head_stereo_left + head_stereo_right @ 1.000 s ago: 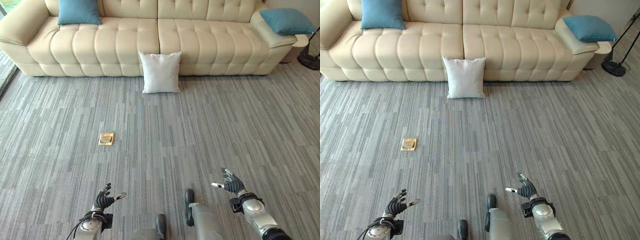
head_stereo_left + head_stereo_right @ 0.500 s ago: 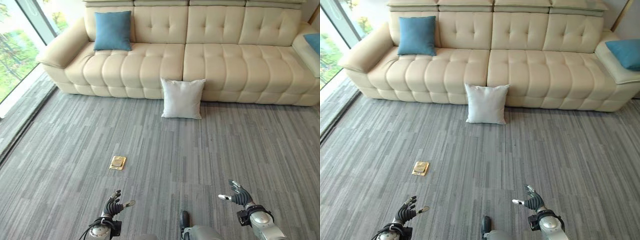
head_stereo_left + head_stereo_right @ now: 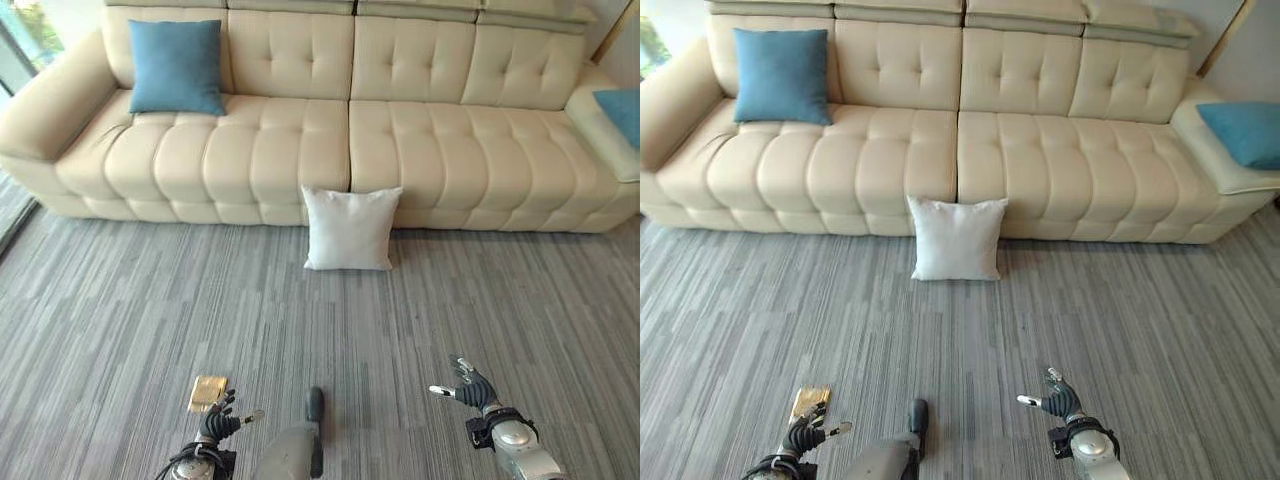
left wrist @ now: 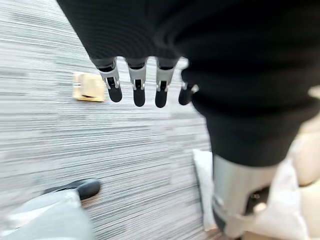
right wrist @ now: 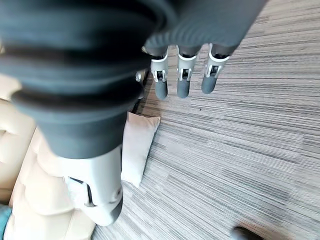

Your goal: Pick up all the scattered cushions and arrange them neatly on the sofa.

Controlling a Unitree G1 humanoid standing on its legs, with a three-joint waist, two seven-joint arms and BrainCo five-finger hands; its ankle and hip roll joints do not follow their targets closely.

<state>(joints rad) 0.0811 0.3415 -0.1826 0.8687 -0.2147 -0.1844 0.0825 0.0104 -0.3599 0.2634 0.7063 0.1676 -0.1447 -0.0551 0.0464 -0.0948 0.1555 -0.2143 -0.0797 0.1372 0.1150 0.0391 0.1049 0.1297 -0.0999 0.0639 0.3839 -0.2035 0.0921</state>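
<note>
Both hands are just hanging low over the carpet, holding nothing: left hand (image 3: 215, 422) down at 7 o'clock with fingers loosely spread, right hand (image 3: 470, 388) at 5 o'clock, fingers relaxed and thumb sticking out. White cushion (image 3: 349, 229) is on the grey carpet (image 3: 480, 300) around 12 o'clock from the hands, standing propped against the front of the cream sofa (image 3: 420, 150) right at the middle seam. One blue cushion (image 3: 176, 66) leans on the backrest at 11 o'clock, another blue one (image 3: 1244, 133) sits on the armrest at 2 o'clock. Small brass floor plate (image 3: 207, 393) is just beside the left hand.
</note>
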